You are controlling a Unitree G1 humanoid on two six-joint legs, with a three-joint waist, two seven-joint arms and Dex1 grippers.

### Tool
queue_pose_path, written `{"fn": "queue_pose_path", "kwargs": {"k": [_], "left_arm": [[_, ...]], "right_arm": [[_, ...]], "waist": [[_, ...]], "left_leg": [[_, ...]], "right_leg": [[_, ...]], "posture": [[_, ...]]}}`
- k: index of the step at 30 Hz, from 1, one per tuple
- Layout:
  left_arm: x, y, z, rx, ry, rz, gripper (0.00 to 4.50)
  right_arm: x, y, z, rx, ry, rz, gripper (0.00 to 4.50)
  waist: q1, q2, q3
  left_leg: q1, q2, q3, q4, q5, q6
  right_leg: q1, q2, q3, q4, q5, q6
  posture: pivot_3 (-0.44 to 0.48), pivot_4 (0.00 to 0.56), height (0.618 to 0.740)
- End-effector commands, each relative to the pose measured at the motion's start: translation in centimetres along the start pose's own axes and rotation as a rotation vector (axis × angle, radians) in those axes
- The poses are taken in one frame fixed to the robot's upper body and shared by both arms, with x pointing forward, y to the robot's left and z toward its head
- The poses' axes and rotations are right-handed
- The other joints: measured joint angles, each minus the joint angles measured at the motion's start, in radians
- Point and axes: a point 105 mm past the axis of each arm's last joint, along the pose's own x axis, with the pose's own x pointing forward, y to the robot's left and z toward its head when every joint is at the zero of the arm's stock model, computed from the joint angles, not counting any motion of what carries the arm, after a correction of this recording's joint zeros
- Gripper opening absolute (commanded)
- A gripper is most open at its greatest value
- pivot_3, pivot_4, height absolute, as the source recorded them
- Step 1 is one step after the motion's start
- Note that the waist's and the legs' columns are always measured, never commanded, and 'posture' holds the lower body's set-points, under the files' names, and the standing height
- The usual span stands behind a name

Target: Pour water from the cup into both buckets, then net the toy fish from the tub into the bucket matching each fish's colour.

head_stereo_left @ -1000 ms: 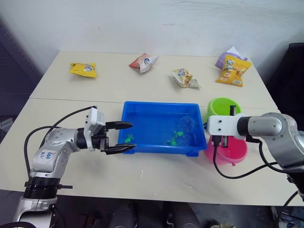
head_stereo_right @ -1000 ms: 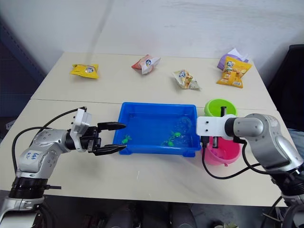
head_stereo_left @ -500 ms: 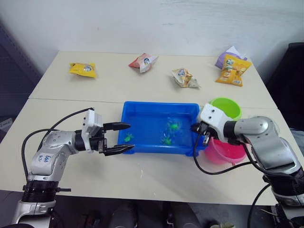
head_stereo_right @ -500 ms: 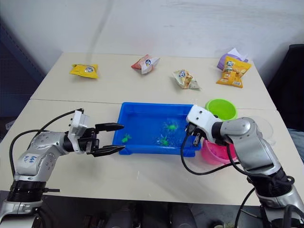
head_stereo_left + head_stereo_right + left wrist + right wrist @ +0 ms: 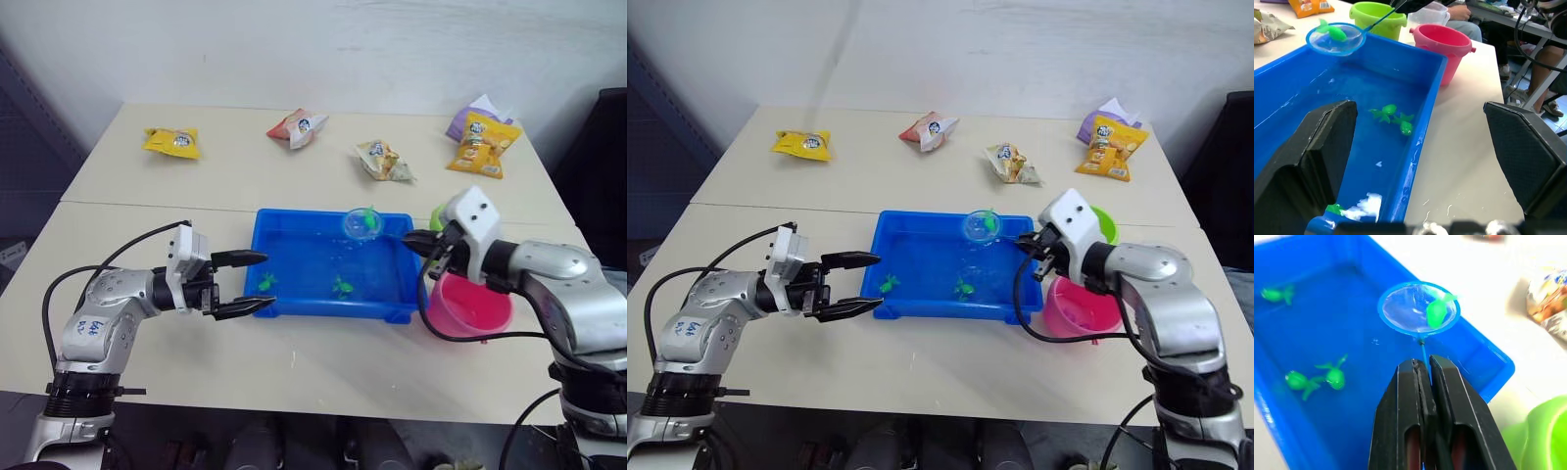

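— Net (image 5: 1418, 309) first: why is it hanging up there instead of sitting in the water?

— Looks like a lift-out. The right gripper (image 5: 1424, 366) is pinching the net's thin handle between closed fingers and holding the blue hoop above the far rim of the tub (image 5: 284, 299), with one green fish (image 5: 1436, 312) lying in the mesh. My guess is it is clearing the tub wall so the catch can travel to the green bucket (image 5: 1377, 14), which is standing just past the tub's right end, behind the pink bucket (image 5: 470, 308).

— Which way is the net pointing?

— Its long axis is running along the handle, from the right gripper out over the tub; the hoop end is pointing toward the middle of the tub's far rim, away from the buckets. The hoop is lying roughly level, mouth up, which is keeping the fish from sliding out.

— And the left gripper (image 5: 247, 285)?

— It is hovering spread wide and holding nothing, fingers aimed at the tub's left end, one finger over the rim. I'd judge it is waiting or ready to steady the tub.

— What is left in the tub?

— Three more green fish (image 5: 1392, 115) are sitting in the water, two close together near the middle and one by the left end.
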Motion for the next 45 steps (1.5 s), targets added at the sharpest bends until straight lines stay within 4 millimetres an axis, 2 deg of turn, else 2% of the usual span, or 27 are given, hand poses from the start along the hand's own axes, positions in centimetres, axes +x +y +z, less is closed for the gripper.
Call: {"fn": "queue_pose_path", "kwargs": {"k": [1, 6, 10, 14, 18, 22, 25, 32, 36, 41, 45], "left_arm": [[0.4, 0.2, 1.7, 0.047, -0.068, -0.014, 4.46], [2.2, 0.5, 3.3, 0.100, -0.111, -0.053, 4.46], [3.2, 0.6, 4.2, 0.111, -0.128, -0.079, 4.46], [3.9, 0.8, 4.8, 0.111, -0.138, -0.088, 4.46], [4.5, 0.6, 5.0, 0.110, -0.139, -0.098, 4.46], [4.9, 0.4, 4.9, 0.104, -0.140, -0.102, 4.46], [4.9, 0.4, 4.8, 0.102, -0.139, -0.097, 4.46], [4.8, 0.4, 4.4, 0.103, -0.134, -0.072, 4.46], [4.6, 0.5, 4.3, 0.104, -0.126, -0.057, 4.46], [3.9, 1.2, 3.9, 0.094, -0.114, -0.019, 4.46], [3.9, 1.3, 3.8, 0.096, -0.111, -0.014, 4.46]], "right_arm": [[-2.1, 0.1, 2.0, -0.034, -0.082, -0.023, 0.00], [-5.2, -0.7, 1.8, -0.013, -0.090, -0.115, 0.00], [-7.6, -2.2, 1.0, -0.021, -0.066, -0.222, 0.00], [-9.9, -4.2, -0.2, -0.039, -0.030, -0.339, 0.00], [-12.4, -7.1, -2.1, -0.134, 0.071, -0.479, 0.00], [-12.5, -8.5, -3.2, -0.266, 0.122, -0.513, 0.00], [-11.9, -8.7, -3.8, -0.456, 0.181, -0.474, 0.00], [-11.2, -10.2, -4.7, -0.823, 0.223, -0.515, 0.00], [-10.9, -9.9, -4.7, -1.093, 0.248, -0.463, 0.00], [-10.6, -10.0, -4.5, -1.277, 0.222, -0.416, 0.00], [-10.0, -10.0, -4.7, -1.346, 0.222, -0.374, 0.00]], "waist": [[0.000, 0.000, 0.000], [0.004, 0.000, 0.000], [0.005, 0.000, 0.000], [0.000, 0.000, 0.000], [0.001, 0.000, 0.000], [0.001, 0.000, 0.000], [-0.001, 0.000, 0.000], [0.001, 0.000, 0.000], [0.001, 0.001, 0.000], [-0.002, 0.001, 0.000], [-0.001, 0.001, 0.000]], "left_leg": [[0.000, 0.000, 0.000, 0.000, 0.000, 0.000], [-0.001, 0.000, 0.000, 0.000, 0.000, 0.001], [-0.001, -0.001, 0.000, 0.000, -0.001, 0.001], [-0.001, 0.000, 0.000, 0.000, 0.000, 0.001], [0.000, 0.000, 0.000, 0.000, 0.000, 0.001], [0.000, 0.000, 0.001, 0.000, 0.000, 0.001], [0.001, 0.000, 0.001, 0.001, 0.000, 0.000], [0.001, 0.000, 0.002, 0.001, 0.001, -0.001], [0.001, 0.000, 0.002, 0.001, 0.002, -0.003], [0.002, 0.000, 0.003, 0.001, 0.002, -0.003], [0.002, 0.001, 0.003, 0.001, 0.002, -0.004]], "right_leg": [[0.000, 0.000, 0.000, 0.000, 0.000, 0.000], [0.000, 0.000, -0.001, -0.001, 0.000, 0.001], [0.001, 0.000, -0.001, -0.002, 0.000, 0.001], [0.001, 0.001, 0.000, -0.001, 0.001, 0.001], [0.001, 0.002, 0.000, -0.001, 0.001, 0.001], [0.001, 0.002, 0.001, -0.001, 0.001, 0.001], [0.001, 0.002, 0.001, -0.001, 0.001, 0.001], [0.001, 0.003, 0.002, -0.001, 0.001, 0.001], [0.001, 0.003, 0.002, -0.001, 0.001, 0.001], [0.001, 0.003, 0.002, -0.001, 0.001, 0.001], [0.001, 0.004, 0.003, -0.001, 0.001, 0.001]], "posture": [[0.000, 0.150, 0.738], [0.000, 0.150, 0.738], [0.000, 0.150, 0.738], [0.000, 0.150, 0.738], [0.000, 0.150, 0.738], [0.000, 0.150, 0.738], [0.000, 0.150, 0.738], [0.000, 0.150, 0.738], [0.000, 0.150, 0.738], [0.000, 0.150, 0.738], [0.000, 0.150, 0.738]]}}
